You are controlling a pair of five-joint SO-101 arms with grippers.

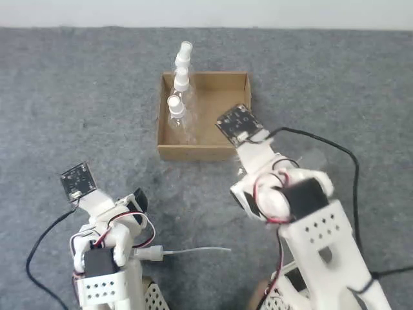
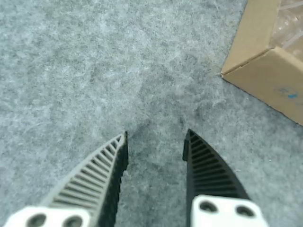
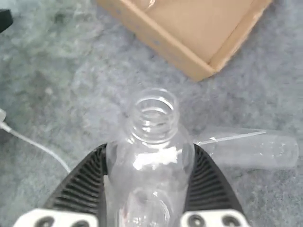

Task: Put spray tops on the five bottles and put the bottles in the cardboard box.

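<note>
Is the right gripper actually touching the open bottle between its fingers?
Touching. The right wrist view shows both fingers pressed against the open bottle's sides, no gap either side.

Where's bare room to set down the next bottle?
Free: right half of the box, beside the three capped bottles along its left wall; carpet left of the box. Crowded: its front right corner, with the held bottle and a lying bottle.

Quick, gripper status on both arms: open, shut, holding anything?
Left gripper: open, holding nothing.
Right gripper: shut on a clear bottle with no spray top on its neck.
</note>
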